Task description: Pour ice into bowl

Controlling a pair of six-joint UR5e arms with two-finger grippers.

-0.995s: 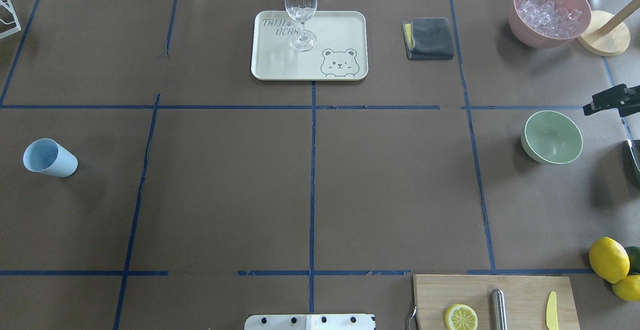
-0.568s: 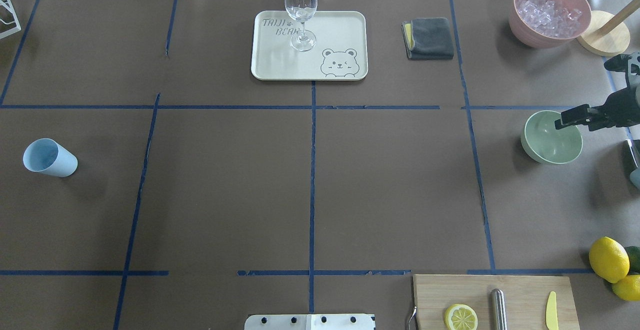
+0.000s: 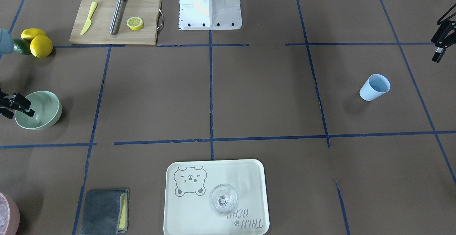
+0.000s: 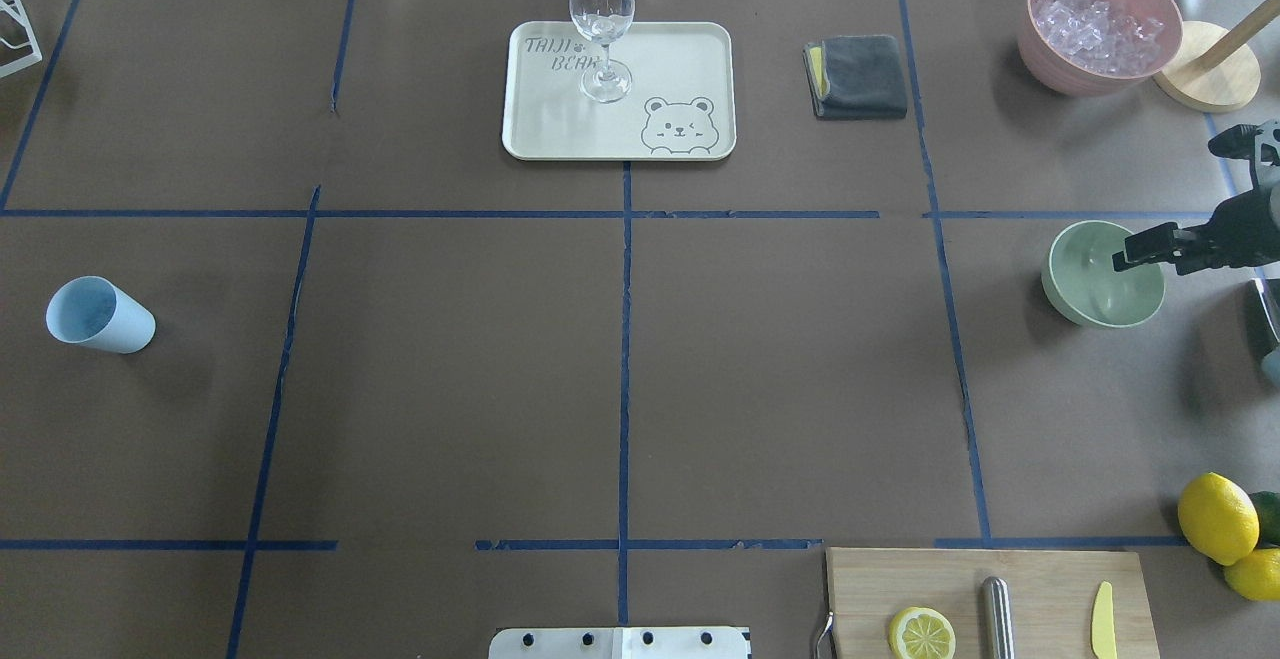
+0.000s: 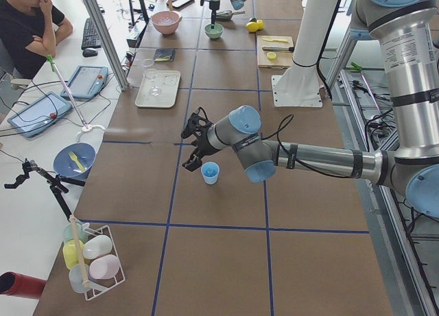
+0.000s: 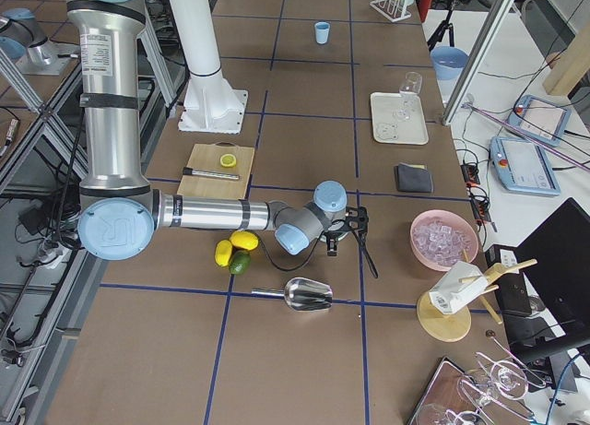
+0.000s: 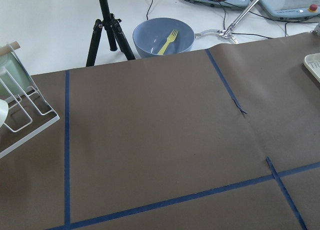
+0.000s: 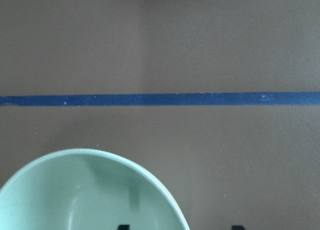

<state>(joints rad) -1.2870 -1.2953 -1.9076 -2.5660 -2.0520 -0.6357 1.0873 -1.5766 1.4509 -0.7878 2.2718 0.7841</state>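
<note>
Brown papered table (image 4: 450,389) gridded with blue tape — pale green bowl (image 4: 1080,284) sits toward the robot's right, right gripper (image 4: 1135,249) spread open over its rim. Left gripper (image 3: 439,49) hangs near blue cup (image 3: 374,87) — grip unclear.

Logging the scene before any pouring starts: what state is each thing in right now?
bowl: upright, empty.
right tool: open, apparently straddling the bowl's rim, not gripping.
light blue cup: upright, untouched; contents unclear.
left tool: near the cup, apart from it; opening unclear.
wine glass: upright on the tray.
pink container: upright, full of ice cubes.
cloth: folded.
lemon half: cut face up on the board.
</note>
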